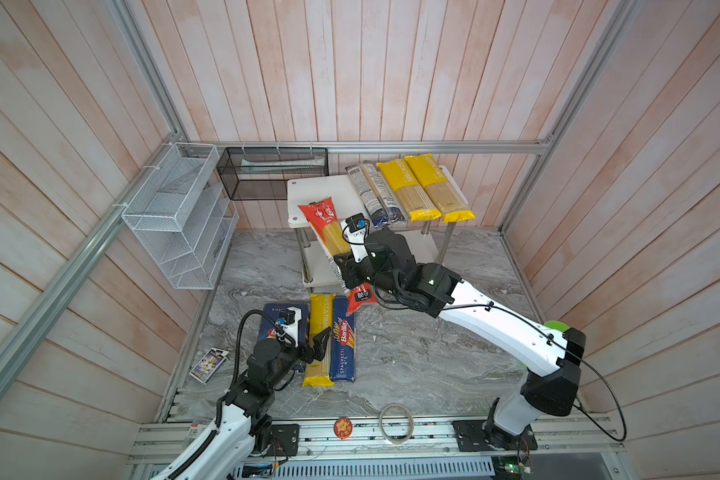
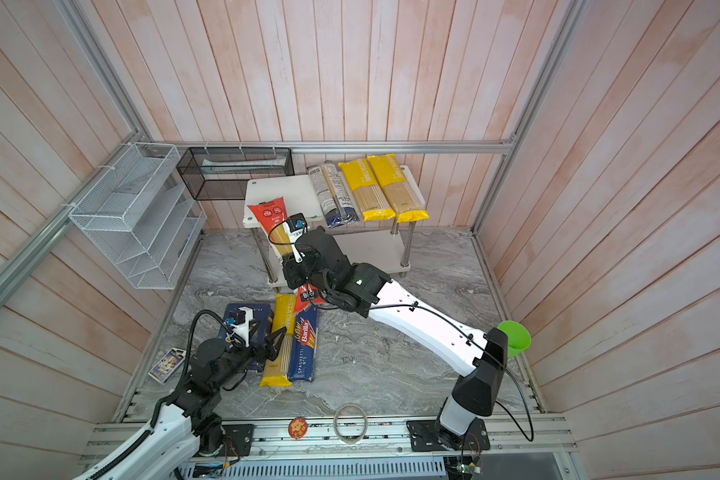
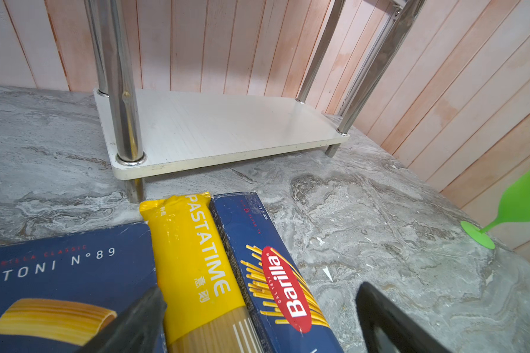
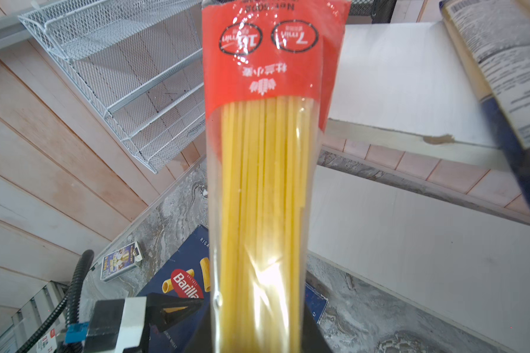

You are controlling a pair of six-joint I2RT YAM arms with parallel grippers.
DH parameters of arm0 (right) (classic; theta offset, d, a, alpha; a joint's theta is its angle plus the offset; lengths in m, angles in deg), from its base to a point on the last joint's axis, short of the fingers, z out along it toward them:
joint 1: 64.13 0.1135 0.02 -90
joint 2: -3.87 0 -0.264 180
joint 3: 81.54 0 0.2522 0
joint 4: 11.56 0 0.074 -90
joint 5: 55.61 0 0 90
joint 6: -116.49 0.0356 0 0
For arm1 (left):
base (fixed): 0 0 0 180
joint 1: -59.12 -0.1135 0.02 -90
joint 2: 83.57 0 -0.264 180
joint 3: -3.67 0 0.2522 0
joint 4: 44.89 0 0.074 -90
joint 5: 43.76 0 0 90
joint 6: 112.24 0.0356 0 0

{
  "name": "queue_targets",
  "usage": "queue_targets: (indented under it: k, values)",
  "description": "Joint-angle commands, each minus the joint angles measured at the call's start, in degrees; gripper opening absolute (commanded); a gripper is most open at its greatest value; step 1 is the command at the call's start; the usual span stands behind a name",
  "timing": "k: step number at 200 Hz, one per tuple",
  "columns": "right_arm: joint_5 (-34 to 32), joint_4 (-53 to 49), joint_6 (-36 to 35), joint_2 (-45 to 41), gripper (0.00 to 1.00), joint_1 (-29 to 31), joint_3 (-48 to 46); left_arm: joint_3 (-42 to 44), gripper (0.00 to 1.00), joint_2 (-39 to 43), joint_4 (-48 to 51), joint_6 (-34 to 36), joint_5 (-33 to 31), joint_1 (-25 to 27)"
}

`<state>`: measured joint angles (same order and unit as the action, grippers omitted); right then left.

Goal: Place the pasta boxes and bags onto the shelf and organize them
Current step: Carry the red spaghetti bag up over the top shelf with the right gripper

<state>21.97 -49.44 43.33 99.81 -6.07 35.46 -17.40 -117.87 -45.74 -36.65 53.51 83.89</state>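
Observation:
My right gripper (image 1: 344, 266) (image 4: 257, 330) is shut on the red bag (image 1: 323, 226) (image 4: 263, 183), which hangs tilted in the air before the left part of the shelf (image 1: 321, 187) (image 4: 395, 76). On the shelf's top board lie a clear bag with a dark blue end (image 1: 375, 193) and two yellow bags (image 1: 406, 187) (image 1: 443, 187). The table carries the rigatoni box (image 3: 58, 275), a third yellow bag (image 1: 321, 336) (image 3: 193, 259) and the spaghetti box (image 1: 344, 345) (image 3: 276, 275), side by side. My left gripper (image 1: 321, 340) (image 3: 257, 324) hovers open over the yellow bag and the spaghetti box.
A white wire-mesh rack (image 1: 175, 216) and a black mesh basket (image 1: 273, 172) hang on the left and back walls. A purple card packet (image 1: 208, 365) lies at the table's left edge. A green goblet (image 3: 520, 201) stands at the right wall. A tape ring (image 1: 395, 424) lies on the front rail.

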Motion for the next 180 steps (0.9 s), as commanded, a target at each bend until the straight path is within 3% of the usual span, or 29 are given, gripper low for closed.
queue_targets:
  k: [1, 127, 180]
  values:
    - [-1.9, 4.6, -0.8, 1.1, 0.18, -1.4, 6.8, 0.6, 1.00, 0.6, -1.2, 0.5, 1.0, -0.1]
    - [-0.2, -5.7, -1.7, 21.2, 0.18, -7.3, 40.4, 0.6, 1.00, 0.3, -1.8, 1.0, 2.5, -0.2]
    - [0.2, -3.7, -0.8, 22.9, 0.18, -9.9, 41.1, 0.7, 1.00, 0.5, -1.6, 0.9, 2.3, -0.2]
